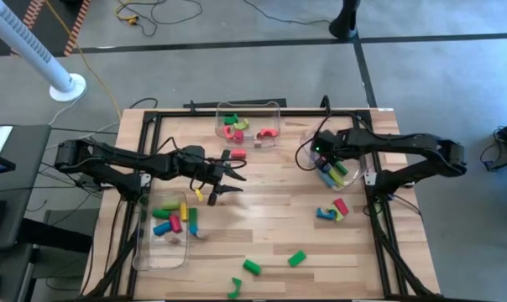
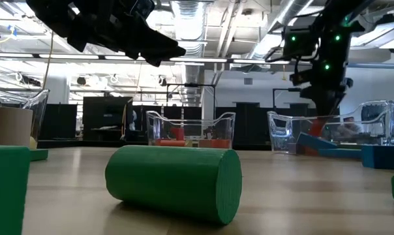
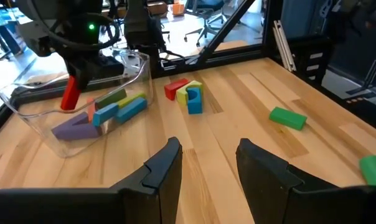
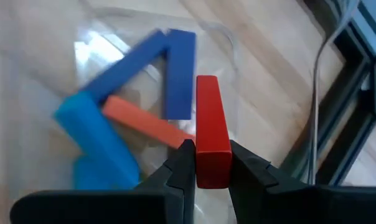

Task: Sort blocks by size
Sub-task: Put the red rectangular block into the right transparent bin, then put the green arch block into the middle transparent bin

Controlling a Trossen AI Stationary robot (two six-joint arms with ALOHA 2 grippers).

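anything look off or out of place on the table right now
Nothing looks spilled or damaged. Loose blocks lie unsorted on the table, as expected mid-sort. The right hand holds a red bar over the right bin.

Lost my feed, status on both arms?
Right gripper shut on red bar block, over clear plastic bin at right. Left gripper open, empty, mid-table. Nothing in the way.

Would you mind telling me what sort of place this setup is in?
Probably a robotics lab or workshop: exposed ceiling ducts, office chairs beyond the table, cables on a concrete floor.
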